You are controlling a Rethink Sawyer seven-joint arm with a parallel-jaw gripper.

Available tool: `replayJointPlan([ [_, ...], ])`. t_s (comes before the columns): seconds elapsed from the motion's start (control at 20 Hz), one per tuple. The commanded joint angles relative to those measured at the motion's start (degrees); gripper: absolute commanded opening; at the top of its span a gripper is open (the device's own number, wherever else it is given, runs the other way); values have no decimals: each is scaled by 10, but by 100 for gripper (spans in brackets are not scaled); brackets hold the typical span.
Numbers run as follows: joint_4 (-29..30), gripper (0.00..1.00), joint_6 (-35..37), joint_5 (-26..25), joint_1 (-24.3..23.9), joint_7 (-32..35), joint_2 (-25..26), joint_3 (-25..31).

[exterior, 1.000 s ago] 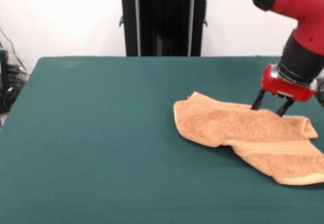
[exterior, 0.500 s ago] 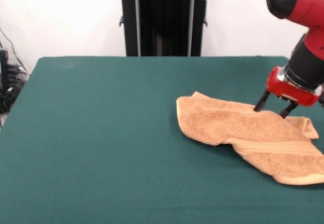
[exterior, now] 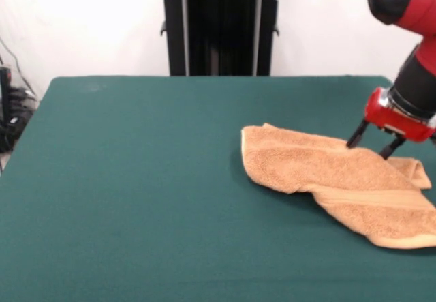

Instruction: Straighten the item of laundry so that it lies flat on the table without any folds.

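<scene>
green table [exterior: 136, 179] carries the folded towel [exterior: 340, 186] stretching left below my gripper [exterior: 370, 149], whose fingers stand apart on its far edge.

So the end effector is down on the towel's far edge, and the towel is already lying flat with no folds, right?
Not quite. The end effector is at the towel's far edge, but the front view shows the towel still rumpled, with a folded-over layer along its near side on the table.

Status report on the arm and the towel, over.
Gripper open, fingers at towel's far edge. Towel still folded, not flat. Nothing in the way.
</scene>
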Motion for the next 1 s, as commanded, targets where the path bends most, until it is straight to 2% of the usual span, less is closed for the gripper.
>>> replayJointPlan([
  [0.05,-8,100,82,-4,17,153,-14,43],
  [0.3,-10,100,120,-13,10,139,-33,37],
  [0.45,-13,100,120,-11,15,149,-29,35],
  [0.7,-16,100,119,1,40,207,-17,25],
  [1.0,-3,100,102,4,35,202,-22,38],
])
